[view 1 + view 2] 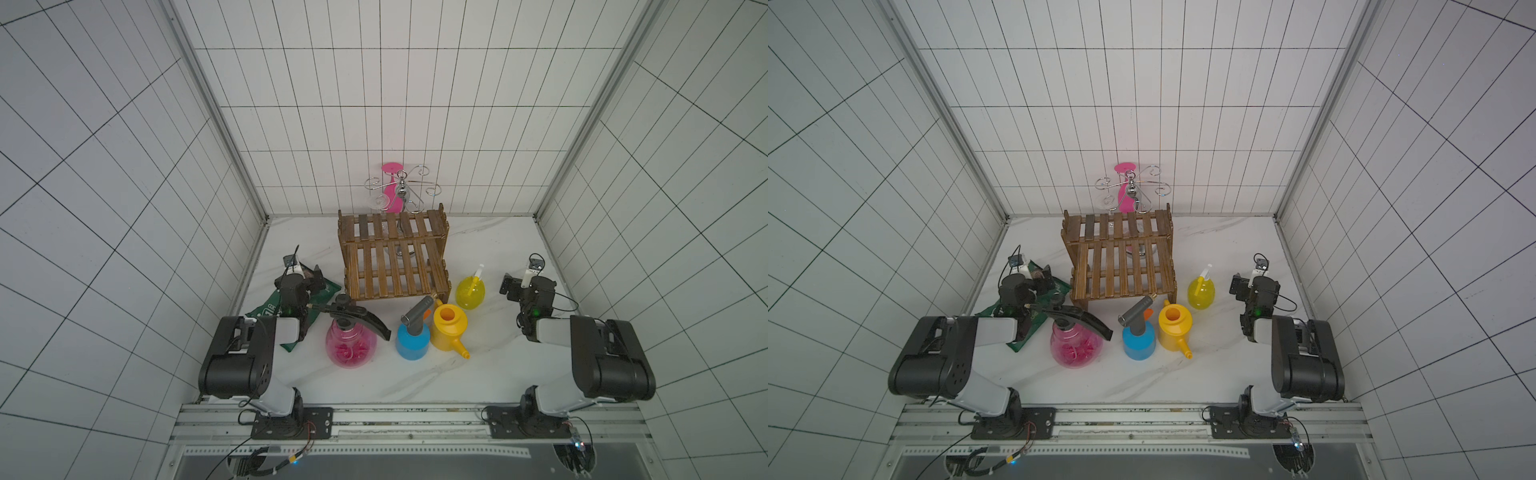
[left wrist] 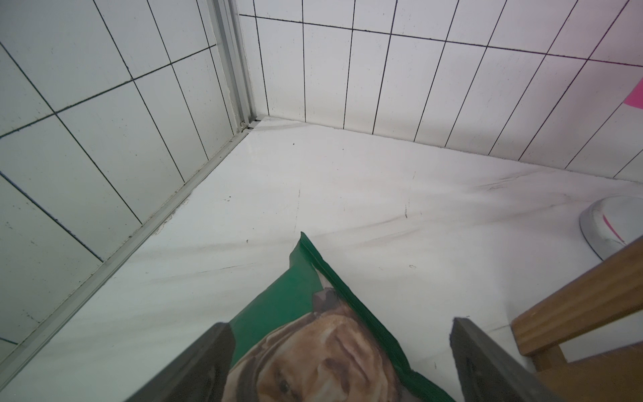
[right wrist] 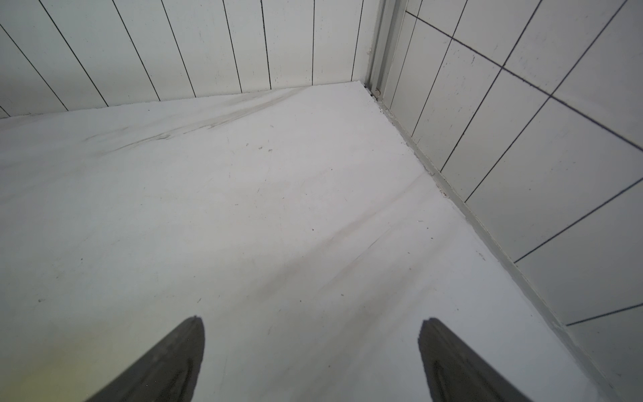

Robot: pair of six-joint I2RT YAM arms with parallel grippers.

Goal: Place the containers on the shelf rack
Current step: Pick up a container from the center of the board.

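Observation:
The brown slatted shelf rack [image 1: 395, 257] [image 1: 1121, 257] stands mid-table with both tiers bare. In front of it stand the containers: a pink round sprayer [image 1: 351, 345] [image 1: 1075, 347], a blue grey-headed sprayer [image 1: 412, 340] [image 1: 1139, 340], a yellow watering can [image 1: 449, 328] [image 1: 1175, 328] and, by the rack's right end, a yellow translucent trigger bottle [image 1: 470, 293] [image 1: 1201, 293]. My left gripper [image 1: 318, 276] [image 2: 341, 325] hangs open over a green chip bag, left of the rack, whose corner [image 2: 574, 306] shows in its wrist view. My right gripper [image 1: 508, 286] [image 3: 313, 322] is open over bare table, right of the trigger bottle.
The green chip bag [image 1: 328, 291] [image 2: 302, 299] lies under the left arm. A chrome wire stand [image 1: 401, 187] holding a pink piece [image 1: 392, 168] rises behind the rack; its base [image 2: 609, 222] shows in the left wrist view. Tiled walls close three sides.

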